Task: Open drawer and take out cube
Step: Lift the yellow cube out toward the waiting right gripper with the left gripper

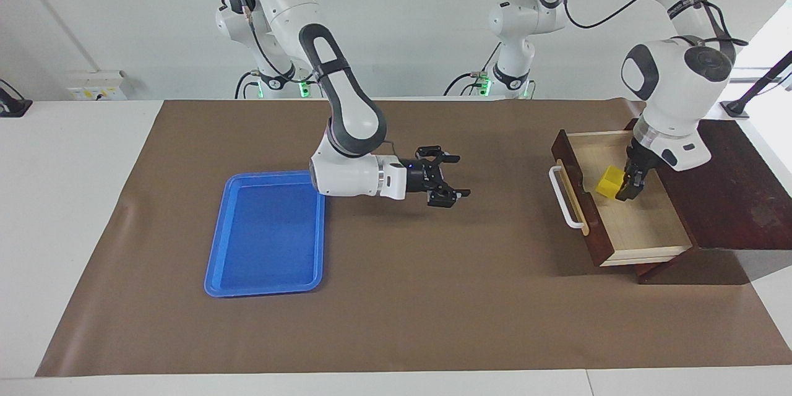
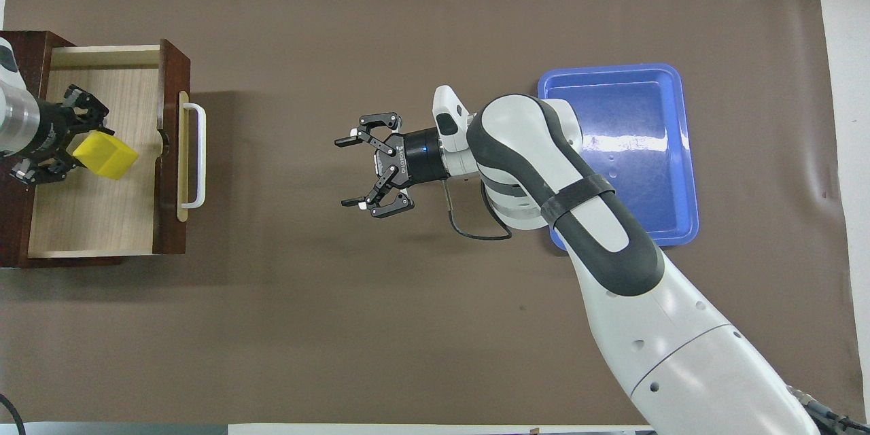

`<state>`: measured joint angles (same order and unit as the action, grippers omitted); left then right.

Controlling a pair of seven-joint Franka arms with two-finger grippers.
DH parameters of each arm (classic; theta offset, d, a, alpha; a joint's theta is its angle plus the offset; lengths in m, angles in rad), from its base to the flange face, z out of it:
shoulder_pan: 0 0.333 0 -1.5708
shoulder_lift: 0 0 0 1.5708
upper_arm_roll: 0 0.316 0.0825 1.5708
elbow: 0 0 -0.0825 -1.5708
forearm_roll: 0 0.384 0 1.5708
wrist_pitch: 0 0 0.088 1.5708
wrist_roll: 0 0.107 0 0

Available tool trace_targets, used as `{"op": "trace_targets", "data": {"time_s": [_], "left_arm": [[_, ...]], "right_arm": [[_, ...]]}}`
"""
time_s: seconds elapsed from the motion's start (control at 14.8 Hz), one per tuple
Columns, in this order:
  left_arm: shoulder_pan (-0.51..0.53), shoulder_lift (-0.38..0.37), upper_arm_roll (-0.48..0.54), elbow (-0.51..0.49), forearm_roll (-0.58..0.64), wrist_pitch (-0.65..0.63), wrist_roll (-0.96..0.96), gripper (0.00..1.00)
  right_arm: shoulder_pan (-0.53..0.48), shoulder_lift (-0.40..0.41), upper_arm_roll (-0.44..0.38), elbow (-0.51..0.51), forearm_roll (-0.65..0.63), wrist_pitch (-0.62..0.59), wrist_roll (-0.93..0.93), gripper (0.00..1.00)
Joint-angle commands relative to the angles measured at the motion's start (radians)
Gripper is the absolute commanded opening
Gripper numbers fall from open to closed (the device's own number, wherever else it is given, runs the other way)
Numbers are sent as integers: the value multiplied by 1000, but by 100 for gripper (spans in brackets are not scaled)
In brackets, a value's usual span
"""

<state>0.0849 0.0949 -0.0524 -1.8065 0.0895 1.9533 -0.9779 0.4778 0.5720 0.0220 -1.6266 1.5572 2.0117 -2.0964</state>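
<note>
Legible markings: none. The right tool [image 2: 358, 171] carries small pale lettering on its black body, too small to read. The black strap on the left arm's cable near its wrist shows faint white print, likewise unreadable. No labels, numbers or signs elsewhere.

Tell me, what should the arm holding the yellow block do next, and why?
Probably lift straight up. The left end effector is shut on the yellow cube inside the open drawer, and the dark drawer front stands close beside the cube, so rising first should clear it. The right end effector waits open over the brown mat.
</note>
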Motion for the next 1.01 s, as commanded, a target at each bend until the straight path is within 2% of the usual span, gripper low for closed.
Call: {"op": "trace_targets", "data": {"time_s": [0.0,0.2,0.4,0.54,0.74,0.94], "left_arm": [[-28,25,2,173,-4,-183,-5,0],[-123,23,-1,258,-2,-306,-219,0],[-230,22,-3,256,-4,-312,-534,0],[-266,6,-6,204,-11,-259,-742,0],[-269,-44,-6,49,-25,-96,-918,0],[-338,-21,-6,32,-25,-54,-1001,0]], "right_arm": [[-1,14,6,27,-26,19,45,100],[-1,17,6,40,-26,21,53,100],[2,22,6,51,-39,25,65,100],[12,19,6,66,-58,45,97,100],[16,20,6,68,-71,55,107,100],[42,20,6,68,-72,58,101,100]]}}
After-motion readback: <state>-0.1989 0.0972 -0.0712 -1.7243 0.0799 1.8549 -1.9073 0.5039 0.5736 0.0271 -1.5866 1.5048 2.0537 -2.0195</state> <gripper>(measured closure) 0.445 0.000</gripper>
